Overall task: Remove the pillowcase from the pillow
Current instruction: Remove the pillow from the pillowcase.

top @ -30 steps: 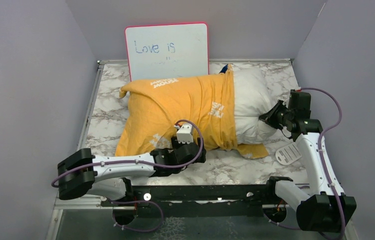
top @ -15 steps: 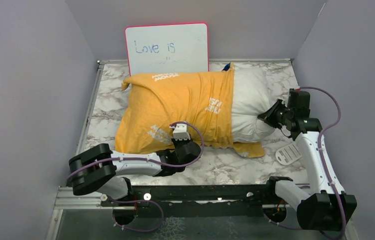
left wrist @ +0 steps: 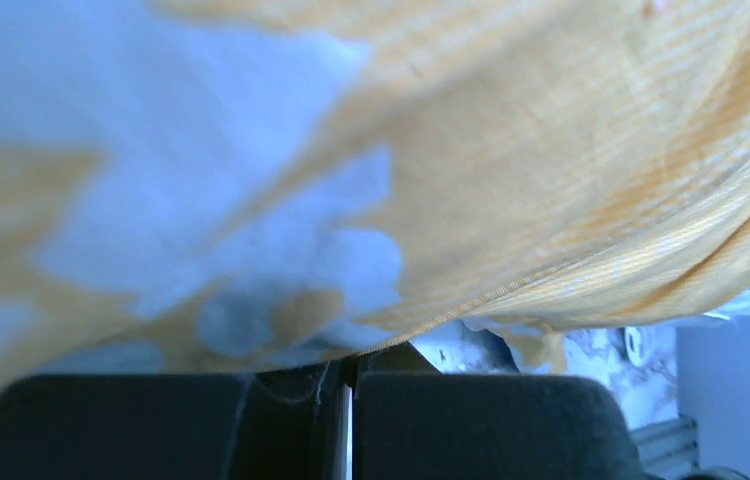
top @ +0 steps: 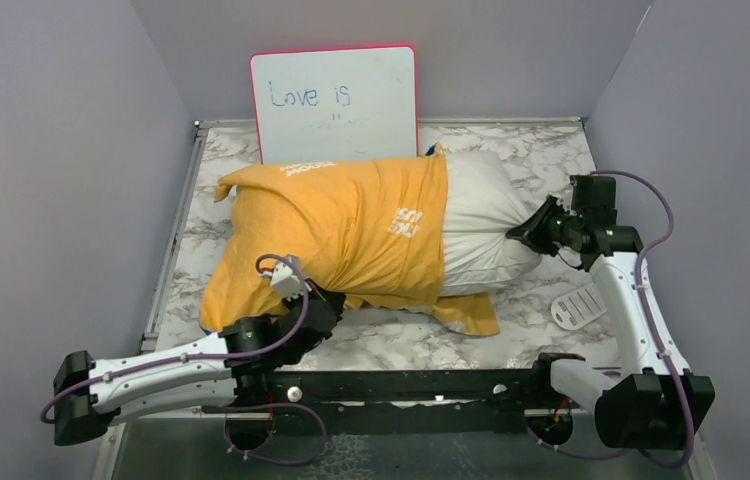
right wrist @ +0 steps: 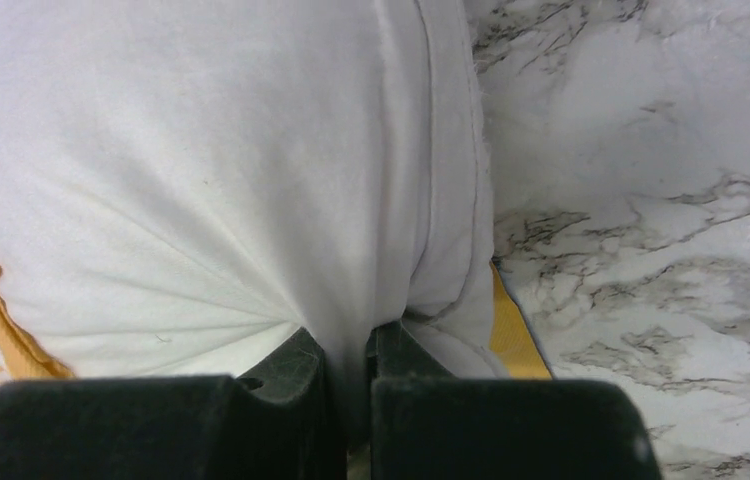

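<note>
Desk [top: 536, 150] carries the yellow-orange pillowcase [top: 341, 220] covering the left part of the white pillow [top: 476, 225], whose bare right end the right gripper [right wrist: 348, 370] pinches, while the left gripper [left wrist: 346, 378] is clenched on the pillowcase's near edge.

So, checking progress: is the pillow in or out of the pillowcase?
Partly out. One end of the pillow sticks out bare and white, pinched by the right tool; the pillowcase covers the rest.

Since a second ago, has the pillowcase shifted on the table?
Yes. The pillowcase has slid left: against the whiteboard, its left corner now juts further past the board's left edge and its open hem sits closer to the right edge.
</note>
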